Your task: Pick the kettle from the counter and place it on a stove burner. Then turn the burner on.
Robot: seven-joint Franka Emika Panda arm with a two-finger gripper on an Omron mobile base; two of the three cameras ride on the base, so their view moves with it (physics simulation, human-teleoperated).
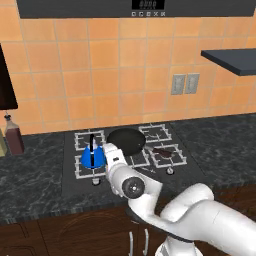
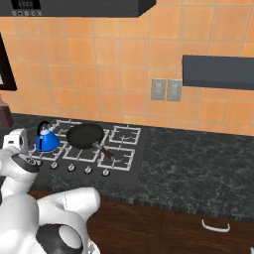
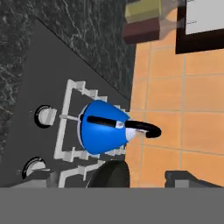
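The bright-blue kettle (image 1: 93, 156) (image 2: 47, 140) (image 3: 103, 127) with its black arched handle stands upright on the front-left stove burner (image 1: 81, 171), whose silver grate (image 3: 65, 127) shows around its base. My gripper (image 3: 113, 180) is open and holds nothing. Its dark fingertips (image 3: 188, 178) stand wide apart, just off the kettle. In the left base view the white hand (image 1: 112, 159) sits right beside the kettle, to its right. The dark marbled counter (image 1: 35, 172) runs on both sides of the cooktop.
A black frying pan (image 1: 126, 140) (image 2: 85, 135) lies on the middle burners, close to the kettle. Round knobs (image 2: 71, 167) (image 3: 43, 116) line the cooktop's front edge. A brown bottle (image 1: 13, 137) stands at the far left by the tiled wall.
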